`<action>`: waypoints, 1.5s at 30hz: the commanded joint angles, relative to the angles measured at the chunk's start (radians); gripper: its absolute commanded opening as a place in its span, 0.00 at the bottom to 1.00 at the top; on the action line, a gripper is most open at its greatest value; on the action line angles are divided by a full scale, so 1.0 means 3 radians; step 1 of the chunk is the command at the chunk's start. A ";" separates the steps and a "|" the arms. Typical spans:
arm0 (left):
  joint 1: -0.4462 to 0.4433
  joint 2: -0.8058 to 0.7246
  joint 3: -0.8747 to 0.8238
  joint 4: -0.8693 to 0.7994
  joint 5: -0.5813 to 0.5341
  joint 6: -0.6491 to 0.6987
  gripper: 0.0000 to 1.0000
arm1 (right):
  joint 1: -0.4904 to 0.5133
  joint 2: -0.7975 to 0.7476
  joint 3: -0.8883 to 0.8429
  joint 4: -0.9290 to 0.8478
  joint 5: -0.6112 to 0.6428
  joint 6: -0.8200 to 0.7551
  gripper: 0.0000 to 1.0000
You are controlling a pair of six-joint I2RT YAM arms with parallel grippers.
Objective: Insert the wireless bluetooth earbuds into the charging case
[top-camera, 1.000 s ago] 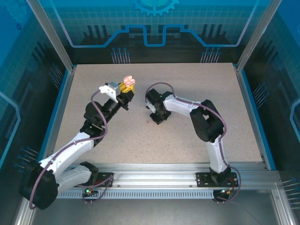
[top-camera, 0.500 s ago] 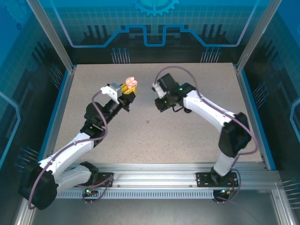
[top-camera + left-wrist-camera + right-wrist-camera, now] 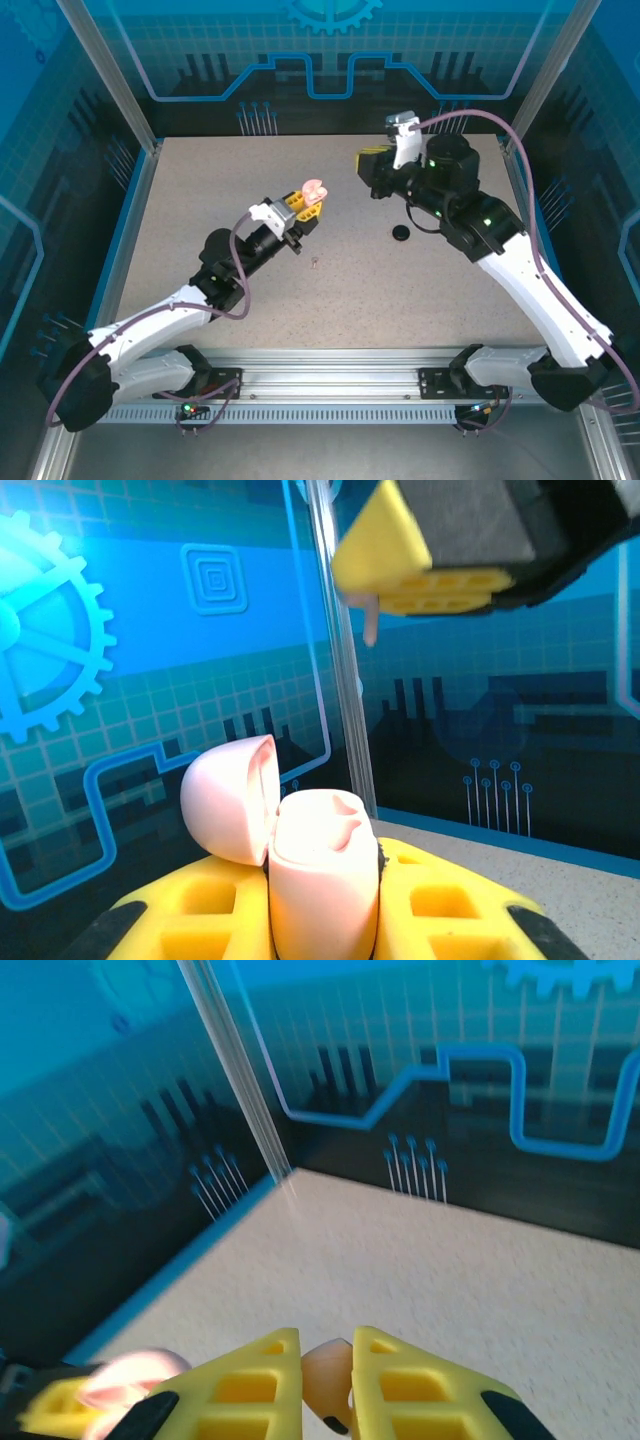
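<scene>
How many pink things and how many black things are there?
Pink: 2, the open pink case in the left pincer and the earbud in the right pincer.
Black: 1, the round black case on the table.
Too tiny to tell colour: 1, a speck on the table.
Total: 4.

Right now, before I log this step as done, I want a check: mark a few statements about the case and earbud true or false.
1. The left fingers hold a pink charging case with its lid open. True.
2. The right fingers are empty. False: they pinch a pale earbud.
3. A small round black object lies on the table. True.
4. The pale earbud sits inside the pink charging case. False: it is between the right fingers, apart from the case.
</scene>
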 commanded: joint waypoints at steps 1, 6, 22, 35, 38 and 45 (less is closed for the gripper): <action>-0.0142 0.0099 0.0233 0.0275 -0.0157 0.0399 0.00 | -0.0019 -0.0115 -0.0181 0.0511 -0.0178 0.0189 0.14; -0.0283 0.0250 0.0376 0.0308 -0.0201 0.0474 0.00 | 0.0052 -0.0291 -0.0404 0.0819 -0.0292 0.0220 0.14; -0.0335 0.0375 0.0501 0.0231 -0.0217 0.0437 0.00 | 0.0314 -0.0541 -0.0900 0.1073 -0.0232 0.0265 0.14; -0.0339 0.0406 0.0530 0.0201 -0.0211 0.0457 0.00 | 0.0358 -0.0491 -0.0938 0.1052 -0.0272 0.0327 0.13; -0.0334 0.0396 0.0534 0.0186 -0.0203 0.0455 0.00 | 0.0362 -0.0478 -0.0953 0.1031 -0.0262 0.0331 0.14; -0.0338 0.0399 0.0549 0.0163 -0.0201 0.0459 0.00 | 0.0366 -0.0436 -0.0979 0.0998 -0.0278 0.0364 0.13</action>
